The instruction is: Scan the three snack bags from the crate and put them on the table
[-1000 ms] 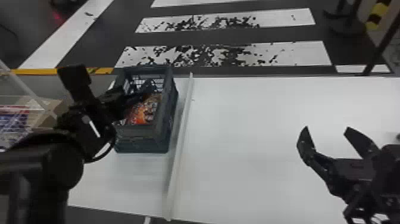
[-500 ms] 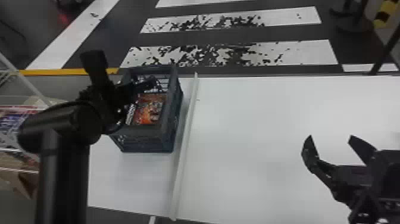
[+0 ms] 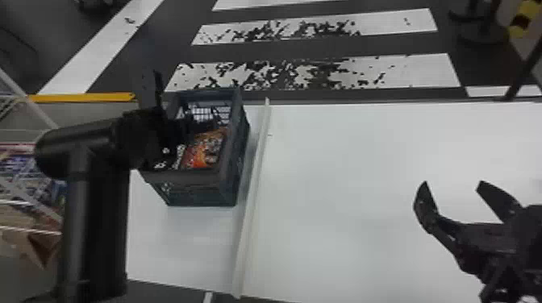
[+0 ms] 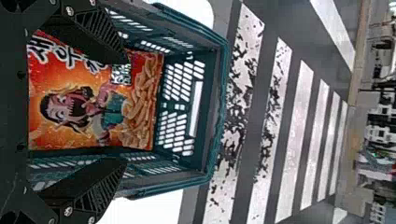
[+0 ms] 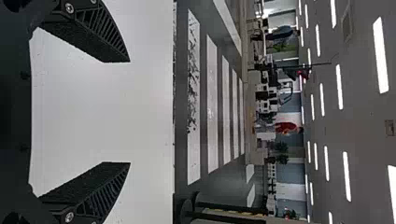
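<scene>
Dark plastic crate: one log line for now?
crate: holds orange-red snack bag | left black gripper: open, at crate | right black gripper: open, above white table

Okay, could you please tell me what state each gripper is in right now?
Left gripper: open, holding nothing, at the crate with a snack bag inside.
Right gripper: open and empty, over the white table.

Dark floor [image 3: 363,46] with a white zebra crossing [image 3: 423,72] on it (pretty patchy, lol), rows of strip lights [image 5: 381,55] across a gray ceiling [image 5: 362,121], and some green plants [image 5: 281,158] way in back.
</scene>
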Action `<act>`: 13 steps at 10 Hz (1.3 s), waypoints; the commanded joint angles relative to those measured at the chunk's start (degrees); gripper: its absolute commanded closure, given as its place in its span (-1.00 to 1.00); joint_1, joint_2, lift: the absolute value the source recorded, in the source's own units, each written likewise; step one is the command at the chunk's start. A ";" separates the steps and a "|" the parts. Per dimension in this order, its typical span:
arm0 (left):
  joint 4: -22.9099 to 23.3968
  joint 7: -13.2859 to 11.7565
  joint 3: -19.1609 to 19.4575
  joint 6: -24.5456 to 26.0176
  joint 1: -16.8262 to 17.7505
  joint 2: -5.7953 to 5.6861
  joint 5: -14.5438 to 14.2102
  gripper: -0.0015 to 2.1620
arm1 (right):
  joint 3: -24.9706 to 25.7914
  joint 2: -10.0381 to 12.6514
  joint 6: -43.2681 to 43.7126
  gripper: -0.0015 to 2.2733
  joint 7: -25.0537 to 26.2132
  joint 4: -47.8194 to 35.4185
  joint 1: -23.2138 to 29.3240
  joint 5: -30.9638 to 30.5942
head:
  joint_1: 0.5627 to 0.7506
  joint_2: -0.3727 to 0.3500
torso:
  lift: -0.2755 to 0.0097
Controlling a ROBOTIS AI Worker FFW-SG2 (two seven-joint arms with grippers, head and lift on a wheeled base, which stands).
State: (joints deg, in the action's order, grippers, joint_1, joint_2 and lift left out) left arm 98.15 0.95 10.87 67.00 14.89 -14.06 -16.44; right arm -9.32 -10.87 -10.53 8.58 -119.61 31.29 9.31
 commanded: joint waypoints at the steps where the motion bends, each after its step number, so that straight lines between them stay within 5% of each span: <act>1: -2.26 -0.16 -0.15 3.45 1.54 -0.36 1.15 -0.87 | 0.00 -0.82 1.60 -0.91 0.03 -0.53 0.62 0.62 | 0.41 0.61 | 0.28; 4: -5.95 -1.30 -0.15 6.26 3.83 -0.62 2.29 -0.85 | -0.44 -1.61 3.71 -0.92 0.38 -1.15 1.50 1.59 | 0.41 0.64 | 0.28; 8: -16.50 -3.15 -3.66 6.79 10.77 -0.44 4.84 -0.83 | -0.35 -2.31 7.05 -0.92 0.73 -1.85 2.64 1.68 | 0.41 0.63 | 0.28; 13: -20.10 -4.20 -6.74 8.37 14.20 -0.44 10.03 -0.82 | -0.44 -3.02 8.98 -0.92 1.79 -2.56 3.78 1.68 | 0.41 0.58 | 0.28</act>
State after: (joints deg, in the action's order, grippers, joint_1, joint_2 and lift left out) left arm 78.41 -3.28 4.31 75.13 29.01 -14.51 -7.25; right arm -9.67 -13.79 -1.83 10.37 -122.15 35.00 10.99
